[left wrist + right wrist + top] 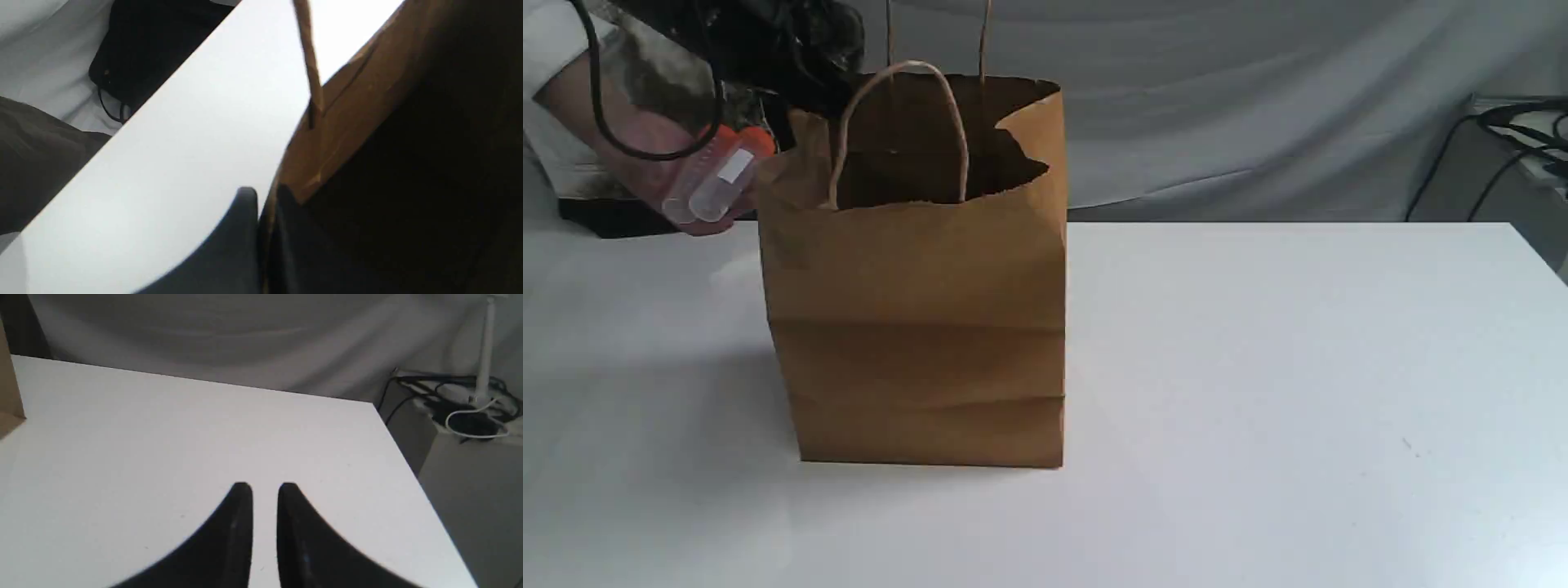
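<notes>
Pinching the left rim of the paper bag

Stands upright left of centre on the surface, rim wall clamped between the closed fingers of the left pincer, seemingly to steady the open mouth. Hangs the right pincer over the surface far to the right, narrowed to a slit, empty. Shows an orange-capped clear tube just beside that rim.
</notes>
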`<state>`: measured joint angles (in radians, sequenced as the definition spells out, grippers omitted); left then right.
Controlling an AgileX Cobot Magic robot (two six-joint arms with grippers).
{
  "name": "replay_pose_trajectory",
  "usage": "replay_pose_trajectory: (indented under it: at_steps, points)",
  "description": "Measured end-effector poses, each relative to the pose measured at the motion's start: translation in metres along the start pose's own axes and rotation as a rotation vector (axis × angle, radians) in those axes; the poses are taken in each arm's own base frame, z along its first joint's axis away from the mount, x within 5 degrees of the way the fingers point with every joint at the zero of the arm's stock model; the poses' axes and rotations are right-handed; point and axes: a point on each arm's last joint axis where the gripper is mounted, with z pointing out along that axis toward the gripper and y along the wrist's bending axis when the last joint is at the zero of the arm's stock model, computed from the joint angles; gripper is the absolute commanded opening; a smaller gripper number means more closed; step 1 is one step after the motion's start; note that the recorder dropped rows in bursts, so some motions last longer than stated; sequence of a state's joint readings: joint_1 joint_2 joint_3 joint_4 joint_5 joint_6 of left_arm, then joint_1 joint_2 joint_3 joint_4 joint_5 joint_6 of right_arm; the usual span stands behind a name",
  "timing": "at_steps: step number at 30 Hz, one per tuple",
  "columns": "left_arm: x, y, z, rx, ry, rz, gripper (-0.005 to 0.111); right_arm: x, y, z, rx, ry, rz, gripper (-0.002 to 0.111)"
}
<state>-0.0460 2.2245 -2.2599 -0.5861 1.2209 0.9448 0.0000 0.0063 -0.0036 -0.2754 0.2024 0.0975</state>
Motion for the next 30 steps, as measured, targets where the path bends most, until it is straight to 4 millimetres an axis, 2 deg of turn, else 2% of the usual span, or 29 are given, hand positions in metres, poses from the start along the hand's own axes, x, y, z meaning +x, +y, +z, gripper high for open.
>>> replay_pose_trajectory:
  at_steps: [5,12,15,22,27,30]
  points:
    - [0.000,0.000,0.000,0.000,0.000,-0.014,0.000,-0.020,0.002,-0.002,-0.038,-0.218,0.172,0.012]
    - [0.000,0.000,0.000,0.001,-0.002,-0.014,0.000,-0.047,-0.001,-0.013,-0.067,-0.543,0.298,0.012]
    - [-0.001,0.000,0.000,0.004,-0.006,-0.016,0.000,-0.051,-0.002,-0.016,-0.090,-0.597,0.366,0.012]
    - [-0.001,-0.001,0.000,0.007,-0.009,-0.018,0.000,-0.048,0.010,-0.010,-0.229,-0.506,0.390,0.011]
    - [-0.001,-0.001,0.000,0.008,-0.008,-0.018,0.000,-0.040,0.019,0.013,-0.311,-0.289,0.550,0.012]
    - [-0.001,-0.001,0.000,0.008,-0.008,-0.018,0.000,-0.051,0.026,0.026,-0.404,-0.250,0.525,0.012]
